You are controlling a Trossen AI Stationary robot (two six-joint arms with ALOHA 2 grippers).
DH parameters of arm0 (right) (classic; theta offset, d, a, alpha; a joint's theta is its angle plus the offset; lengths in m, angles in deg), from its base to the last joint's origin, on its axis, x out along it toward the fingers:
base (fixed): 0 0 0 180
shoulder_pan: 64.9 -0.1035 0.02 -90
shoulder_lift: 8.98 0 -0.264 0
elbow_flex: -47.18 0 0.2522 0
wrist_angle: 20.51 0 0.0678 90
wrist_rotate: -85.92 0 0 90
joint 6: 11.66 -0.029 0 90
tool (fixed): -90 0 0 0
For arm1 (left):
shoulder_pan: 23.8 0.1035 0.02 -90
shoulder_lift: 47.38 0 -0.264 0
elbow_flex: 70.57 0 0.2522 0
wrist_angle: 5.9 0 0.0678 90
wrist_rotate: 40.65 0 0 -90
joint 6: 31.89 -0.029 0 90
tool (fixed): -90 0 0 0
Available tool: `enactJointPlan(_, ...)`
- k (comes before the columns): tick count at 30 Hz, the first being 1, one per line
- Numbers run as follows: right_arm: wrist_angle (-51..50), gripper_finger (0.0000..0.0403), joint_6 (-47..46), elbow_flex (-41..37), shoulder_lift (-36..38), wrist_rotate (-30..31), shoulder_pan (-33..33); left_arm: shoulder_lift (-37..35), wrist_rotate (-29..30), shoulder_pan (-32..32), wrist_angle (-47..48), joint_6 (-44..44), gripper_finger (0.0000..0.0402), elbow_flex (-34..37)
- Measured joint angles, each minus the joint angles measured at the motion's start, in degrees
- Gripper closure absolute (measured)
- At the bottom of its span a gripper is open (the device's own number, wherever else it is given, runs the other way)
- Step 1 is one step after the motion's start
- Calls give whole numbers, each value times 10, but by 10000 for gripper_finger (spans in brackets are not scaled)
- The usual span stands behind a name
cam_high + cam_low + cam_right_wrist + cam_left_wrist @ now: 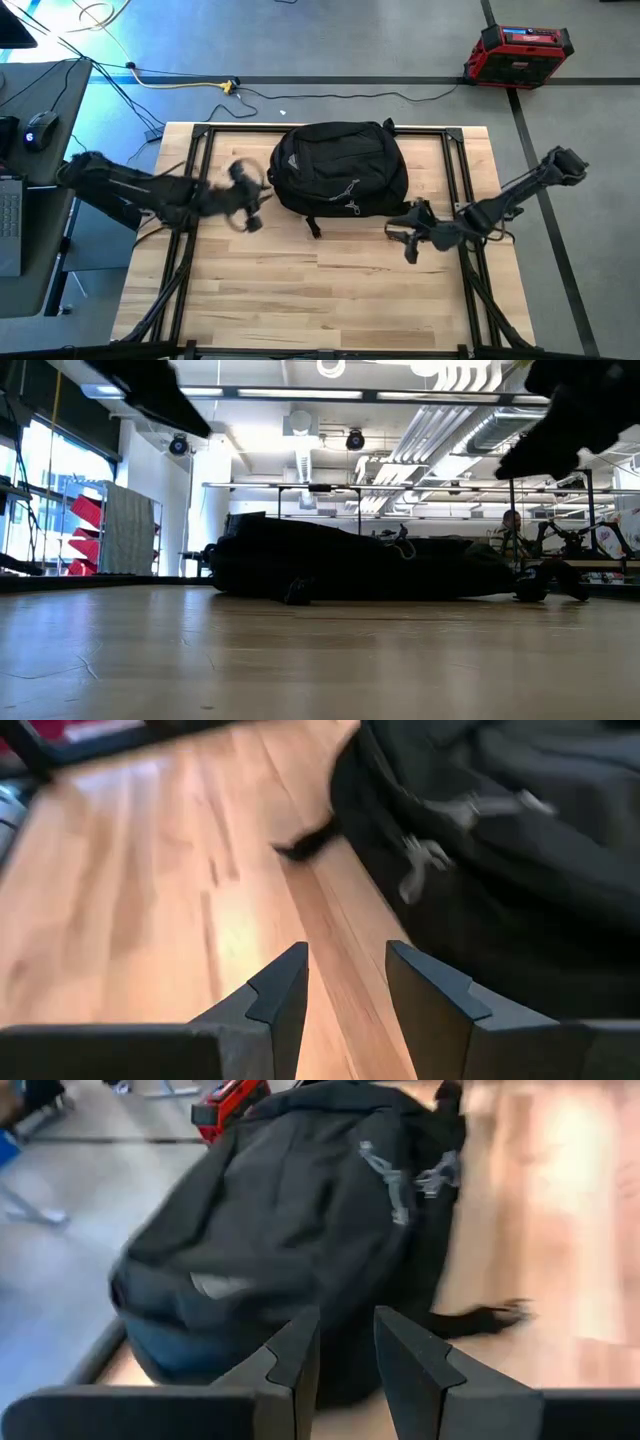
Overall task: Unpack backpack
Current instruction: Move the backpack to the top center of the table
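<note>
Bare wooden table [320, 660] fills the foreground; beyond it the backpack [338, 168] lies flat; left gripper [250, 205] and right gripper [405, 237] flank the backpack, jaws narrowly parted, empty.

Overhead, table-level, wrist views share backpack [338, 168].

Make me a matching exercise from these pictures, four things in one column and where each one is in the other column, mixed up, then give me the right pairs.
Things:
1. backpack
2. left gripper
3. right gripper
4. red case

Places:
A. on the floor beyond the table's far right corner
B. lying flat at the far middle of the table
C. open, empty, beside the bag's right near corner
D. open, empty, beside the bag's left side

Pairs: 1-B, 2-D, 3-C, 4-A
</note>
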Motion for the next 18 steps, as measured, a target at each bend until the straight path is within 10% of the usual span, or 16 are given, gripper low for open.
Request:
enactJointPlan(6, 47, 279, 21, -2, -21, -33, 42, 107, -54, 170, -97, -210, 308, 0)
enactJointPlan(14, 48, 279, 0, -2, -52, -32, 42, 298, -220, 253, -118, -169, 318, -29)
enactJointPlan(18, 47, 279, -25, -2, -70, -27, 49, 361, -403, 212, -76, -64, 342, -79)
